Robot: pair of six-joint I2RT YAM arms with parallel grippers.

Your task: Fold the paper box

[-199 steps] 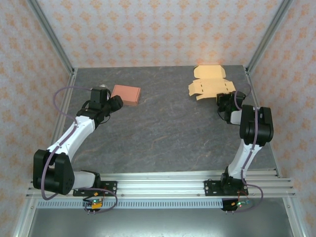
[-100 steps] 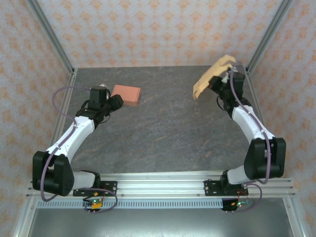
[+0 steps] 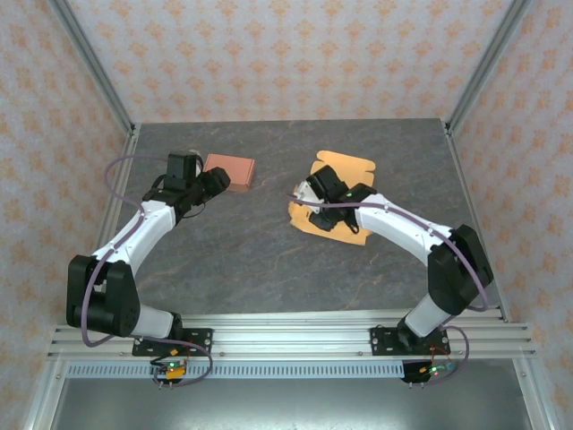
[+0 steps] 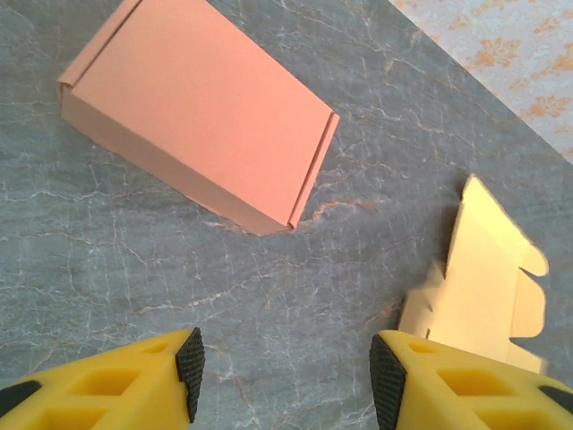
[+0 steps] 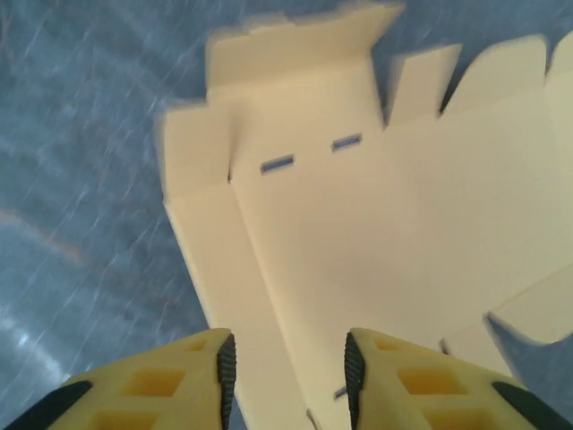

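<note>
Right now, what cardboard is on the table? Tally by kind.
Folded pink box: 1
Flat unfolded tan box blank: 1
Total: 2

Enclosure: three walls of pale wallpaper with orange floral motifs [image 3: 286, 54], at the back, left and right. A silver aluminium post [image 3: 93, 63] slants up from the back-left corner, and a matching right-hand post [image 3: 486, 63] from the back-right.

Work surface: dark grey marble-veined tabletop [image 3: 260, 260], matte, with thin pale veins.

Near edge: slotted silver aluminium rails [image 3: 295, 336] run the full width. Below them is what looks like a plain grey metal panel [image 3: 286, 403], too dim to be sure.

Light is even, from above. Shadows are soft and short.
</note>
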